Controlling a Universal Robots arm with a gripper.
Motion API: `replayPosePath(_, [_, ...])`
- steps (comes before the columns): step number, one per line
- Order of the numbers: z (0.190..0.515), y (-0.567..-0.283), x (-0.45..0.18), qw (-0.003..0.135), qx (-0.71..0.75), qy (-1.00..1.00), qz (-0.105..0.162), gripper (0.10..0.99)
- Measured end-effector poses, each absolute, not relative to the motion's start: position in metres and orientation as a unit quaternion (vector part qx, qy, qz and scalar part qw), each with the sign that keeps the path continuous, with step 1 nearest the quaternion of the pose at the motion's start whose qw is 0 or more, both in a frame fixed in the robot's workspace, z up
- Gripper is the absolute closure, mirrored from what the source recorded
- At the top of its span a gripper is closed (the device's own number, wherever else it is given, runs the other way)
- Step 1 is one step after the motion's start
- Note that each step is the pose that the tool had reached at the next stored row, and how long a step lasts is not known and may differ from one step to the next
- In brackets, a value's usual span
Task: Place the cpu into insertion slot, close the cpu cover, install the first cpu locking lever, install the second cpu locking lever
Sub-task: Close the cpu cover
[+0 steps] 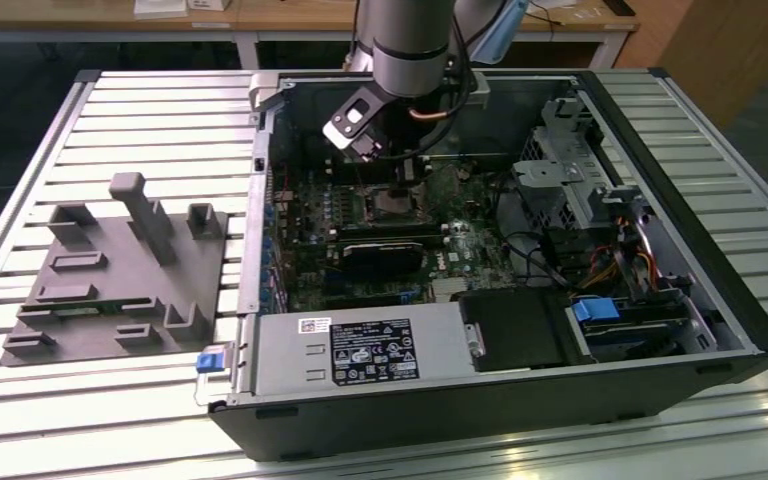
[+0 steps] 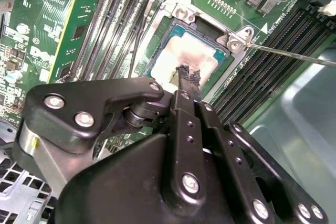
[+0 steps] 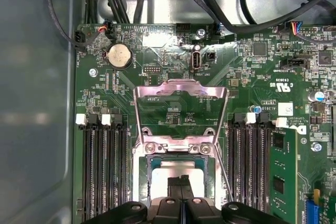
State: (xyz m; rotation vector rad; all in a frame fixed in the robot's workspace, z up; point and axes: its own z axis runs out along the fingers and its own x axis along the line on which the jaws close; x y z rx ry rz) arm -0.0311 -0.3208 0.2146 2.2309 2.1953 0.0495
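On the slatted bench (image 1: 91, 430) up front sits an open computer case (image 1: 491, 415); inside, the end effector (image 2: 189, 73), fingers pressed together, touches the cpu (image 2: 202, 53) lying in the insertion slot (image 2: 179, 10), cpu cover (image 3: 181, 88) open; wooden desks (image 1: 304, 15) stand beyond.

Bright, even room light fills the exterior view, and the slatted table (image 1: 704, 430) glares pale toward 10 o'clock. The inside of the case (image 1: 491, 410) lies in softer shade. In the second wrist view glare washes the cpu (image 2: 191, 56) top almost white, while in the first wrist view the grey wall (image 3: 37, 103) carries faint, hazy reflections.
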Motion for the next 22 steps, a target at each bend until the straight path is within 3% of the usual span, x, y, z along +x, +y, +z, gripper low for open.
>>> replayPosePath(22, [0.243, -0.321, -0.031, 0.006, 0.713, 0.701, 0.016, 0.98])
